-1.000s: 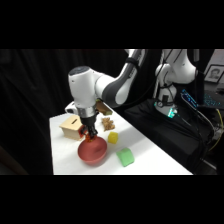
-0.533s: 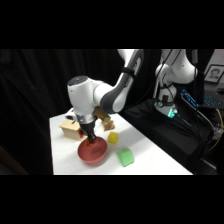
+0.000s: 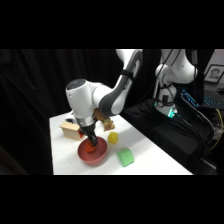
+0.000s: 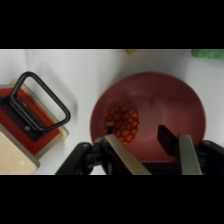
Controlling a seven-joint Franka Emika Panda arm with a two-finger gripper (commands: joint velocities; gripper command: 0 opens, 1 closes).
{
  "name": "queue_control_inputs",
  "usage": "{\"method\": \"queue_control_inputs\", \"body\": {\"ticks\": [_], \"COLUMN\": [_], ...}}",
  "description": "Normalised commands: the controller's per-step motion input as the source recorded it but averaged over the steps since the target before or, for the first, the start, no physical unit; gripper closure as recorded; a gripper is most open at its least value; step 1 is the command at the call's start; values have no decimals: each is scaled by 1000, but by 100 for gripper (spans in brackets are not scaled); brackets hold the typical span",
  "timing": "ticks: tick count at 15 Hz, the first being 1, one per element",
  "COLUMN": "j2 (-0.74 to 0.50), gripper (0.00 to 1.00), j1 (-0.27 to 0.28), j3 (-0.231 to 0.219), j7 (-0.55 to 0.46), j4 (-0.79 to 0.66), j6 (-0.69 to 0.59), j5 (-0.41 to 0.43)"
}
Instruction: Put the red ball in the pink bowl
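Note:
The pink bowl [image 3: 93,154] [image 4: 175,95] stands near the table's front left. The red ball [image 4: 123,123] lies inside it, on the bowl's floor left of centre; in the side view it shows as an orange-red spot [image 3: 89,148] under the gripper. My gripper [image 3: 92,142] [image 4: 139,136] hangs low over the bowl's inside and is open. Its left finger [image 4: 120,152] ends right beside the ball, and the right finger [image 4: 185,152] stands well apart from it. The ball is not between the fingers.
A tan box [image 3: 70,129] [image 4: 20,150] with a red side and a black wire handle [image 4: 42,102] stands just left of the bowl. A yellow block [image 3: 113,137] and a green block [image 3: 125,157] lie to the bowl's right. The table's edge runs close in front.
The gripper has come down a little over the bowl. The ball now lies in the bowl.

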Motion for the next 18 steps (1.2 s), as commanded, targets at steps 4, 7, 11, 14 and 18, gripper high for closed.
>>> {"method": "queue_control_inputs", "body": {"ticks": [4, 7, 11, 14, 18], "j2": [-163, -276, -312, -271, -217], "gripper": [0, 0, 0, 0, 0], "j1": [41, 68, 37, 2, -41], "j3": [10, 11, 38, 31, 38], "j7": [-83, -30, -65, -41, -39], "j4": [56, -27, -39, 15, 30], "j6": [-285, -297, -304, -312, -242], "j5": [27, -12, -11, 17, 94]}}
